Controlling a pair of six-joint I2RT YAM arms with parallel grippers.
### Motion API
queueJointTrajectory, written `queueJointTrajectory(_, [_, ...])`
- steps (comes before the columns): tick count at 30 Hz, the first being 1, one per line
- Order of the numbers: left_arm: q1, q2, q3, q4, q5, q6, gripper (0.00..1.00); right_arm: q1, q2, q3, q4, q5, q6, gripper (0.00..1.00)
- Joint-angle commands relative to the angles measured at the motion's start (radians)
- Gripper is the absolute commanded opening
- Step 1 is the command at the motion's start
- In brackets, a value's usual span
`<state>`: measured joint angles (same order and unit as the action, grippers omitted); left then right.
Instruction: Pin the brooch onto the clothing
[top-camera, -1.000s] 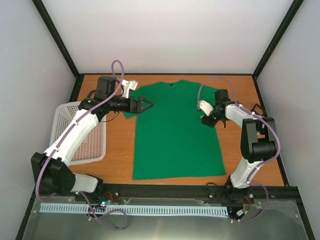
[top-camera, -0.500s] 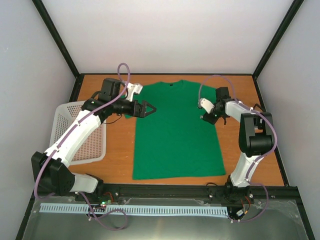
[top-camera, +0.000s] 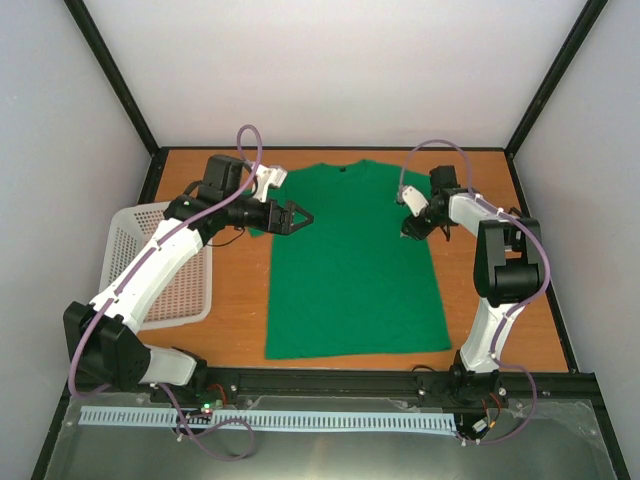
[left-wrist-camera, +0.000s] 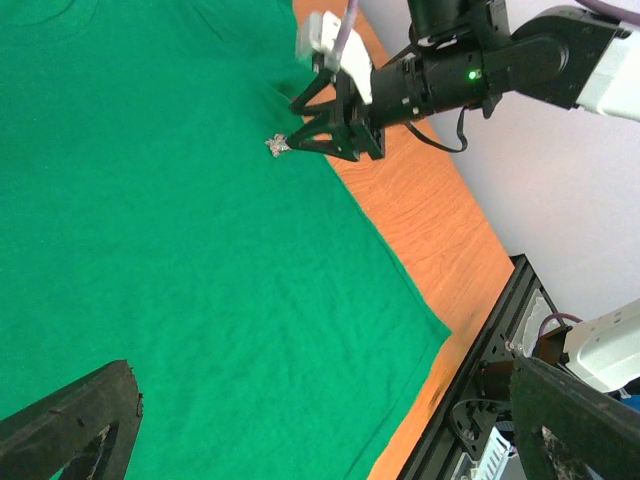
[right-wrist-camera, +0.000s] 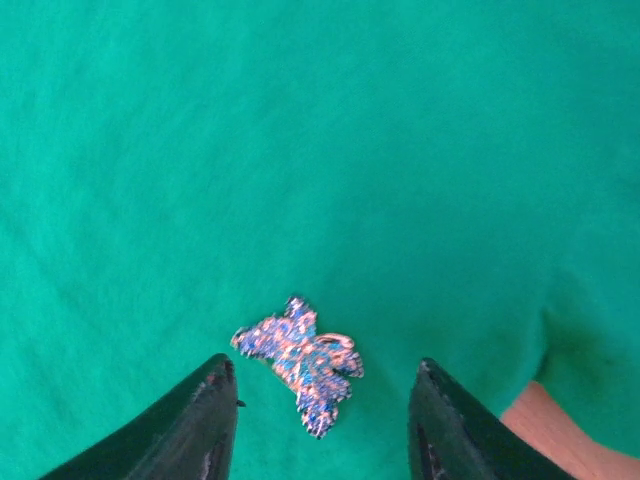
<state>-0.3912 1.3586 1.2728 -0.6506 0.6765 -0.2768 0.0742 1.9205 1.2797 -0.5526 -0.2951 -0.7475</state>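
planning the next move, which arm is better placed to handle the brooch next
Right. The right fingers stand open on either side of the brooch lying on the green shirt; the left fingers hover open over the shirt's far side.

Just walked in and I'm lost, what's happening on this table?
A bright green short-sleeved T-shirt lies spread flat. The right gripper, jaws open, straddles a tiny silvery star-like brooch lying on the fabric near one sleeve, not gripping it. The left gripper hovers wide open near the opposite sleeve.
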Motion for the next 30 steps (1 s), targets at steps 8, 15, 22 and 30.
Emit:
queueJointTrajectory(8, [-0.007, 0.016, 0.056, -0.004, 0.005, 0.024, 1.00, 0.034, -0.107, 0.074, -0.109, 0.080, 0.804, 0.63])
queueJointTrajectory(15, [-0.007, 0.013, 0.058, 0.001, 0.008, 0.020, 1.00, 0.057, -0.040, 0.202, -0.305, 0.235, 0.999, 0.68])
queueJointTrajectory(22, [-0.007, -0.007, 0.050, 0.000, 0.005, 0.021, 1.00, 0.090, 0.062, 0.277, -0.389, 0.303, 1.039, 0.67])
queueJointTrajectory(30, [-0.007, -0.022, 0.039, 0.005, 0.009, 0.019, 1.00, 0.124, 0.131, 0.328, -0.410, 0.291, 1.061, 0.66])
